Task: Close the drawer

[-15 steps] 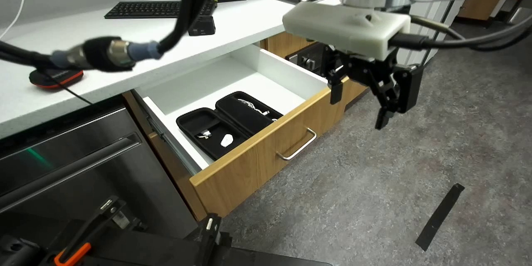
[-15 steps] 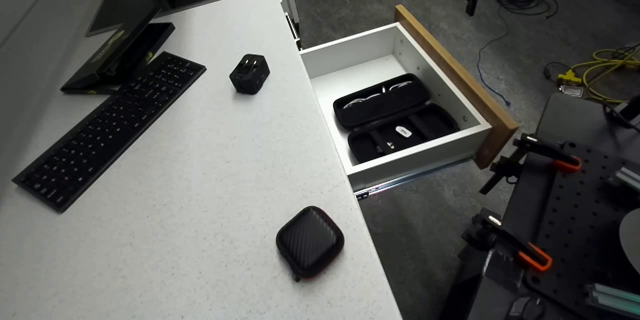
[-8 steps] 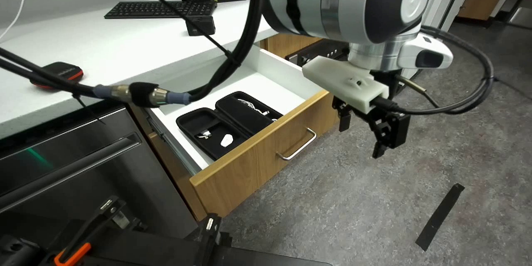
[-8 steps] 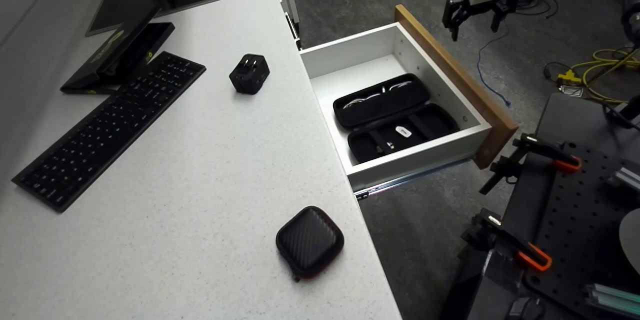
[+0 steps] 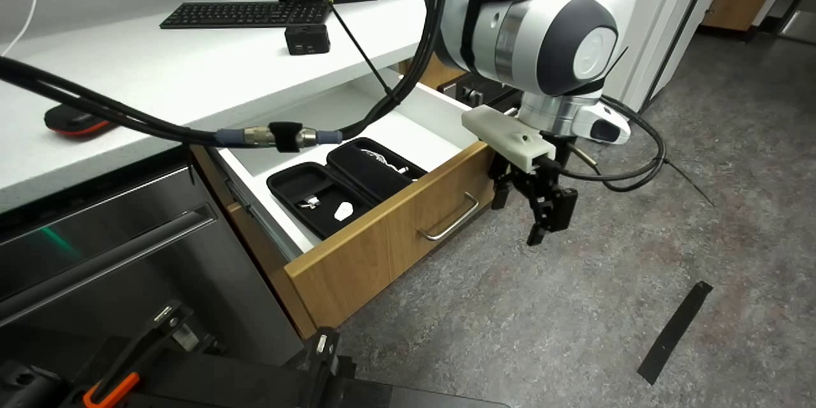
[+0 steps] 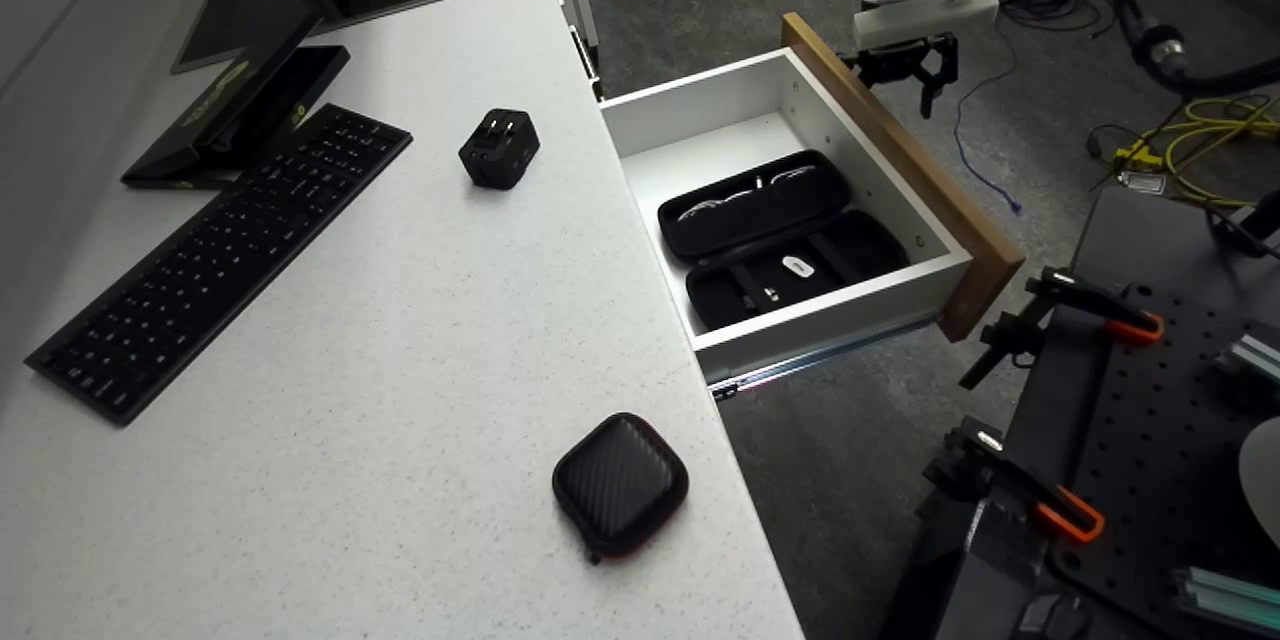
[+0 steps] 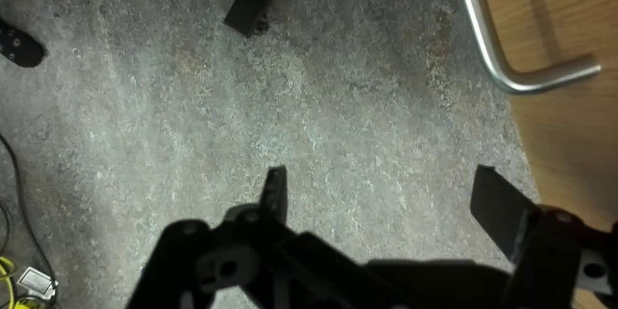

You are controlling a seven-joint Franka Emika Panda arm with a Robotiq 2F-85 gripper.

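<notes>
The drawer stands pulled out, its light wood front (image 5: 395,223) and bar handle (image 5: 454,223) facing the floor; its front also shows in an exterior view (image 6: 900,140). A black open case (image 6: 780,230) with small white items lies inside it. My gripper (image 5: 517,222) is open and empty, outside the drawer front near its far end, beside the handle. One finger is against or very close to the front; in an exterior view the front partly hides it. In the wrist view, the gripper (image 7: 380,188) has its jaws wide apart over floor, with the handle (image 7: 483,24) at upper right.
The white counter (image 6: 450,340) overhangs the drawer, with a keyboard (image 6: 220,260), a black adapter (image 6: 500,148) and a small black case (image 6: 620,485). A stainless-steel appliance (image 5: 127,255) adjoins the drawer. A black clamped bench (image 6: 1150,400) stands by the drawer's near end.
The arm has come down and moved toward the drawer front. In the last half second the drawer and the case in it have shifted slightly inward. The gripper has stayed open.
</notes>
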